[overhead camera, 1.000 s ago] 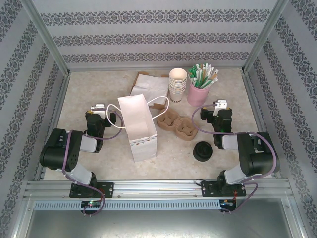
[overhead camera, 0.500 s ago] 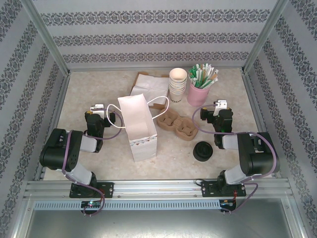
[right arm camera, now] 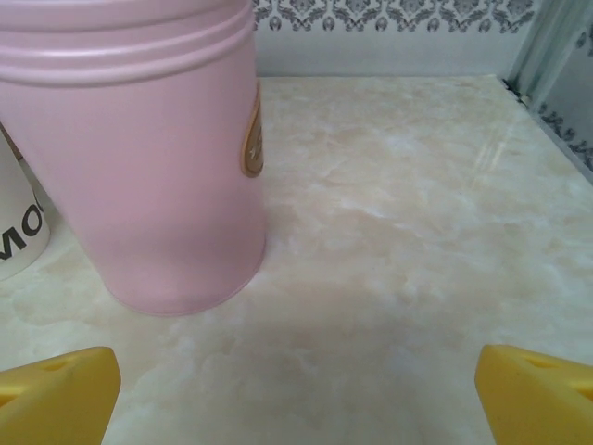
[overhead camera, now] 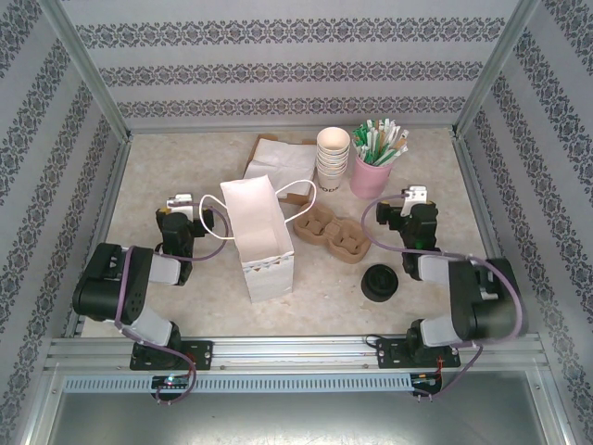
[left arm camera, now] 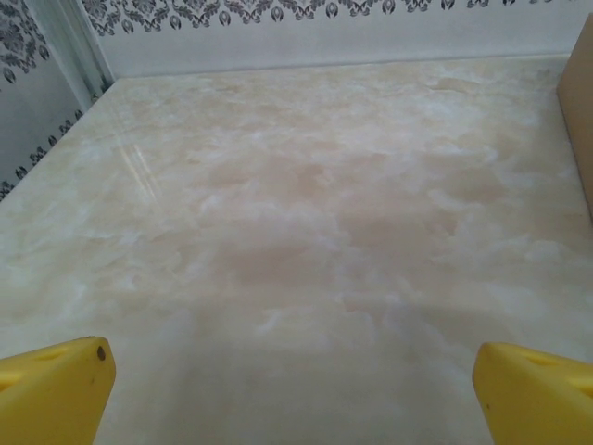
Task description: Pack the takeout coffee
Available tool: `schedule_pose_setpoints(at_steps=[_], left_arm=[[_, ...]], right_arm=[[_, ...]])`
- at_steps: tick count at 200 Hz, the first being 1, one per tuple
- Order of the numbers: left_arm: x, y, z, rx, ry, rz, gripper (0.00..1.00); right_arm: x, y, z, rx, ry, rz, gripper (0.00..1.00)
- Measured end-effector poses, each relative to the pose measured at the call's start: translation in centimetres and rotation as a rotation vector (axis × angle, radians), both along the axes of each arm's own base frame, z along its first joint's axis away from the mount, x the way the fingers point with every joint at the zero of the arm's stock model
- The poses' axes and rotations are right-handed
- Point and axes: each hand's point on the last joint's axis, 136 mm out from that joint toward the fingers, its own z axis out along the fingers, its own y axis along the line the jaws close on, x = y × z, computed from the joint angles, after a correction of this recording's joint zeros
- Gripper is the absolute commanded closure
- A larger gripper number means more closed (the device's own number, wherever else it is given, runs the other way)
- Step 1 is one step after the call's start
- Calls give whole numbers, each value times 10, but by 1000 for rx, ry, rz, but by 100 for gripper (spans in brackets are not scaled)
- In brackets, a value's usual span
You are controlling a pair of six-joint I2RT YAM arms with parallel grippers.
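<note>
The pink holder stands clear behind the wide-spread right jaws.

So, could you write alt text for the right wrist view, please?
A pink cup stands upright on the marbled table, beside the edge of a white cup. The right tool shows yellow fingertips wide apart in the bottom corners.

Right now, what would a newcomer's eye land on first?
A white paper bag with loop handles stands upright mid-table, between the two arms. Behind it to the right, a pink cylindrical holder packed with green-and-white sticks sits close in front of the right pincer, whose yellow fingers stand wide apart.
</note>
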Motion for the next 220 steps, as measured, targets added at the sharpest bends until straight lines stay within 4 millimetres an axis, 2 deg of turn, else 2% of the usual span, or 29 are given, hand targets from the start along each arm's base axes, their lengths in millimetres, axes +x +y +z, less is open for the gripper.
schedule_pose_setpoints(at_steps=[16, 39, 58, 73, 87, 97, 112, 135, 159, 191, 205, 220], left_arm=[[-8, 9, 24, -6, -39, 54, 0], [-31, 26, 86, -86, -180, 174, 0], [-58, 36, 133, -223, -298, 254, 0], [-80, 37, 162, -315, -385, 253, 0], [-99, 35, 176, -383, -433, 237, 0], [-110, 32, 183, -435, -467, 218, 0], [-123, 25, 190, -519, -505, 174, 0], [-129, 9, 189, -634, -461, 99, 4], [-122, -8, 181, -704, -275, 78, 8], [-111, -24, 171, -746, -48, 79, 11], [-108, -32, 162, -776, 18, 65, 15], [-110, -40, 147, -806, 91, 58, 16]], right_arm=[[-6, -7, 31, 16, -14, -47, 2], [-18, -25, 78, 125, -42, -192, 2], [-39, -45, 96, 261, -14, -328, 2], [-57, -62, 105, 369, -1, -409, 2], [-68, -70, 112, 463, 23, -459, 2], [-71, -67, 121, 520, 42, -461, 7], [-68, -52, 146, 610, 64, -411, 16], [-58, -20, 195, 725, 54, -306, 23], [-50, 39, 232, 796, 81, -142, 33], [-31, 113, 246, 842, 192, -7, 46], [-16, 135, 240, 849, 245, 5, 54], [3, 153, 223, 855, 312, -14, 62]])
